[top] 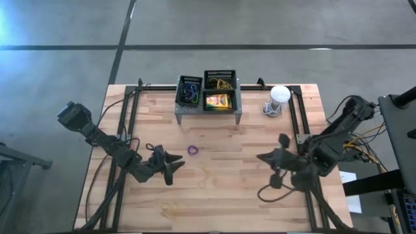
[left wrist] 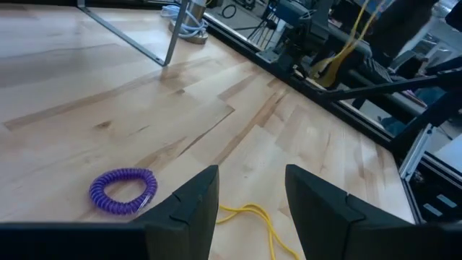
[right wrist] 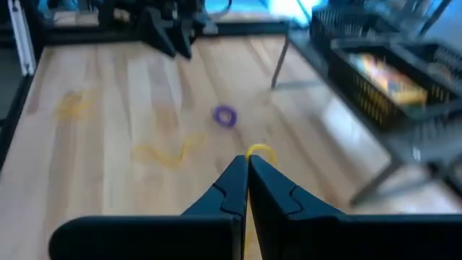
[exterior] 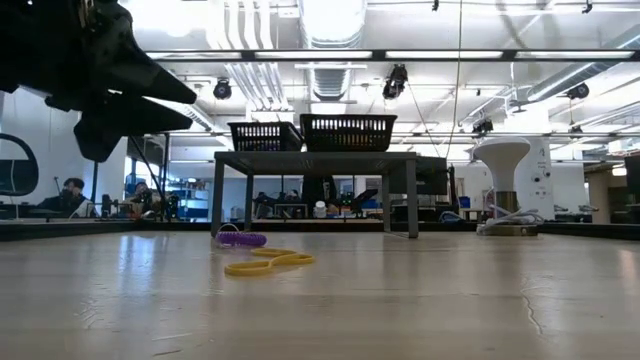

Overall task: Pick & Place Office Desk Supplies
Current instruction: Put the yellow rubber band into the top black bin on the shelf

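Note:
A purple loop band lies flat on the table's middle. A thin tan rubber band lies near it, and another lies by the near edge. A crayon box and more bands sit in the rack's baskets. My left gripper hovers open, left of and nearer than the purple band. My right gripper is shut, raised right of centre. A small tan loop shows just past its fingertips. My right gripper is shut, with the small tan loop right at its fingertips. It holds that loop.
The grey mesh rack with black baskets stands on legs at the far middle of the table. The white-domed round object stands to its right. Black rails run along both sides. Bare wood lies between the grippers.

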`<state>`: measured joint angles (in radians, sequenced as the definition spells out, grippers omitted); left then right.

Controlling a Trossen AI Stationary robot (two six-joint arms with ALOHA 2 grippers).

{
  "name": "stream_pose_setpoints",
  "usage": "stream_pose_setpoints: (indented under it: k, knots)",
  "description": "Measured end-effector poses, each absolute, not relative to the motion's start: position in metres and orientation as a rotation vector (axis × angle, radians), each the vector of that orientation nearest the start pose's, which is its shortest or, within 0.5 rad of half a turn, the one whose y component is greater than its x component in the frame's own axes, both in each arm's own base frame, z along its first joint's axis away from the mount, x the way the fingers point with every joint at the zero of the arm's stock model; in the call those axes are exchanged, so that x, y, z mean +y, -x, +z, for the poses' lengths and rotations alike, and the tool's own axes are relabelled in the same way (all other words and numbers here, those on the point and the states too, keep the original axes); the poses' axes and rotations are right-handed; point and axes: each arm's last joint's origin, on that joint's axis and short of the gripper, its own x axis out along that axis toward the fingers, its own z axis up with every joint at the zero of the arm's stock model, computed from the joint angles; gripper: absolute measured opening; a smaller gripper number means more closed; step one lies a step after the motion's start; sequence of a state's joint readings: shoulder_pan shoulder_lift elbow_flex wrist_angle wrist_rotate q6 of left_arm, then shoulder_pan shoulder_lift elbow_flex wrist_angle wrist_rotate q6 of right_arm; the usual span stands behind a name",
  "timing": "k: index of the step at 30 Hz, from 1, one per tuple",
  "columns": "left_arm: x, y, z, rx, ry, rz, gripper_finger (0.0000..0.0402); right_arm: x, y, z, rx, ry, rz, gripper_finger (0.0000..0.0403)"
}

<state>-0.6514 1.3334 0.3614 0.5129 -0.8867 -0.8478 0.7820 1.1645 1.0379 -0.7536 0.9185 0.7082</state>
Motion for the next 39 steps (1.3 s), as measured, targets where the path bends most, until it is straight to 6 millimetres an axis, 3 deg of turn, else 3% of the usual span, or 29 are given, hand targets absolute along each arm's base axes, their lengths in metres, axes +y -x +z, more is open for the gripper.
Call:
stream_pose_setpoints:
  k: [5, 12, 17, 22, 26, 30, 35, 39]
  knots:
    - [-0.117, -0.191, 0.154, 0.204, 0.521, 0.347, 0.0164, 0.147, -0.154, 0.307, 0.639, -0.126, -0.312, 0.0008]
    - [-0.118, -0.191, 0.155, 0.194, 0.529, 0.342, 0.0163, 0.178, -0.158, 0.274, 0.8, -0.197, -0.193, 0.0008]
    - [-0.118, -0.191, 0.155, 0.195, 0.529, 0.34, 0.0163, 0.2, -0.179, 0.251, 0.661, -0.215, -0.018, 0.0008]
    - [-0.118, -0.192, 0.156, 0.189, 0.528, 0.336, 0.0163, 0.2, -0.215, 0.243, 0.364, -0.17, 0.077, 0.0008]
    - [-0.119, -0.192, 0.157, 0.184, 0.533, 0.333, 0.0163, 0.178, -0.244, 0.252, 0.155, -0.065, 0.03, 0.0008]
    - [-0.122, -0.196, 0.164, 0.177, 0.508, 0.319, 0.0163, 0.14, -0.272, 0.273, 0.06, 0.039, -0.104, 0.0008]
    - [-0.126, -0.202, 0.175, 0.161, 0.468, 0.302, 0.0163, 0.074, -0.307, 0.312, 0.041, 0.103, -0.213, 0.0008]
    - [-0.128, -0.204, 0.179, 0.156, 0.446, 0.296, 0.0163, 0.013, -0.323, 0.342, 0.124, 0.158, -0.379, 0.0008]
